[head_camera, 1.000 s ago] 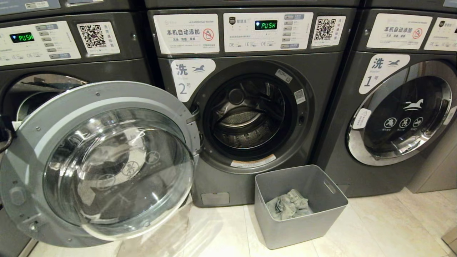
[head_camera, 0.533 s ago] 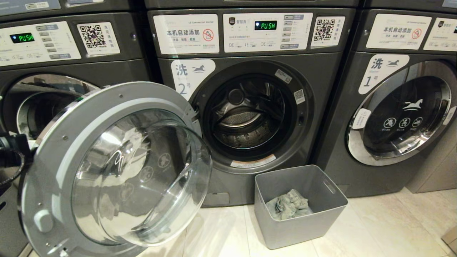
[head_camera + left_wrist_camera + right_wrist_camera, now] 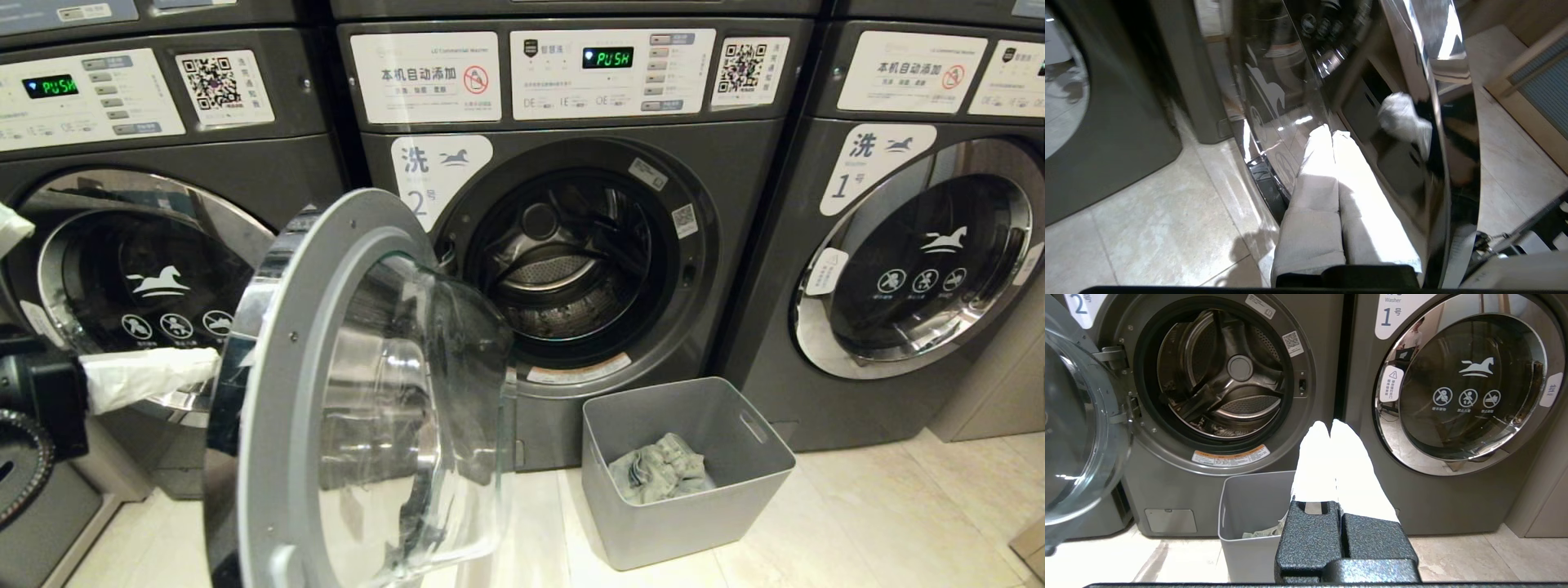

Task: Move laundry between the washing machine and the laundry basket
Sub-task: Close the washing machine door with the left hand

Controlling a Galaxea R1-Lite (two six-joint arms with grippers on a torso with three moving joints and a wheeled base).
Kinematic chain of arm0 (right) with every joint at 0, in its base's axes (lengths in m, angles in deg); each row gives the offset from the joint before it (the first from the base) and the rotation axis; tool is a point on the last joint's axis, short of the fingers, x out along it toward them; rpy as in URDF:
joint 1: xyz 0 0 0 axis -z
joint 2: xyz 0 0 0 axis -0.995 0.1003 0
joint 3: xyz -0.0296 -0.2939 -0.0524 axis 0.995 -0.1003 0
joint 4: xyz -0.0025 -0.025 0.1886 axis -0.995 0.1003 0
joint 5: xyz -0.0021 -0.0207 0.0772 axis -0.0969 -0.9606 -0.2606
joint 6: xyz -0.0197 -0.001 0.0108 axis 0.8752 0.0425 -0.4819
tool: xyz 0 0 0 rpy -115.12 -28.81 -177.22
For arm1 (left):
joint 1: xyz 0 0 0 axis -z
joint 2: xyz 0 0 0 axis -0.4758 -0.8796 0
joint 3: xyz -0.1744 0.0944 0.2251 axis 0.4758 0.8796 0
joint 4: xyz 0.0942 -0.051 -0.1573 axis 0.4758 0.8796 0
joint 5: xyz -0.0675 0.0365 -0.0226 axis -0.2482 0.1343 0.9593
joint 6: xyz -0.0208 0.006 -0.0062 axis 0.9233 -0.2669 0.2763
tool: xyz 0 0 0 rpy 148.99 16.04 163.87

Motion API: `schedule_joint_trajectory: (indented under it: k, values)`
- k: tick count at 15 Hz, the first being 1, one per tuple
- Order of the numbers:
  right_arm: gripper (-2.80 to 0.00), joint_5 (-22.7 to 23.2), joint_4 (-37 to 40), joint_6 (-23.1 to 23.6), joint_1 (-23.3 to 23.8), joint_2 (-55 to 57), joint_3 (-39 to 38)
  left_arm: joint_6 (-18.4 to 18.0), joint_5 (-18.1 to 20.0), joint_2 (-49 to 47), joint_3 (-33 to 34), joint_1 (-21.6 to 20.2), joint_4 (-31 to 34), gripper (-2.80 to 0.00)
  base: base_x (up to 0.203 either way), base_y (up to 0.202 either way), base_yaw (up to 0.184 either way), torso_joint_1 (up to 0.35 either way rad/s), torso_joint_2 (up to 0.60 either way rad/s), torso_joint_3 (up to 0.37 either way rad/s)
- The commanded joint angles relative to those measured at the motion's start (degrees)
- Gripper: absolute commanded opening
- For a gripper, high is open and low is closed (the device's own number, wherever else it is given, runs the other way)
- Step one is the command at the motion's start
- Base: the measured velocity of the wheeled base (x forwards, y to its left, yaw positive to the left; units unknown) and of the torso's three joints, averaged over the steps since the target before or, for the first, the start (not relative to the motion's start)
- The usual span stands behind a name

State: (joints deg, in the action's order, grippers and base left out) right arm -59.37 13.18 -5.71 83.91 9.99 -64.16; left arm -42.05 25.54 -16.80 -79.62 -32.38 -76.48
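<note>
The left gripper [image 3: 208,365], its white-wrapped fingers pressed together on nothing, sits at the far left of the head view with its tips at the outer chrome face of the door [image 3: 359,408]; contact there is hard to judge. That door stands roughly edge-on, covering the lower left of the washing machine [image 3: 571,245], whose drum is exposed. The laundry [image 3: 660,469] lies crumpled in the laundry basket [image 3: 759,482] on the floor just below the opening. The right arm is out of this view.

In the left wrist view, the fingers [image 3: 1323,179] lie along the door's mirrored surface (reflections make the glass hard to read).

In the right wrist view, the right gripper [image 3: 1330,428] is closed and empty, held level in front of the basket, which is half hidden by it.
</note>
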Motion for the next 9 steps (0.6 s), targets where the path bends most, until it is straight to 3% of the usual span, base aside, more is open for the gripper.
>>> schedule_joint_trajectory:
  k: [1,9]
  values:
    - [-2.80,0.02,-0.15,0.00,-0.02,0.07,-2.29,0.02,0.21,3.01,1.33,5.70,-0.28,-2.80,0.000,0.000,0.000,0.000,0.00,0.000]
    - [-2.80,-0.07,-0.42,-0.09,-0.02,0.07,-2.29,-0.02,0.19,1.72,1.29,10.58,-1.75,-2.80,0.000,0.000,0.000,0.000,0.00,0.000]
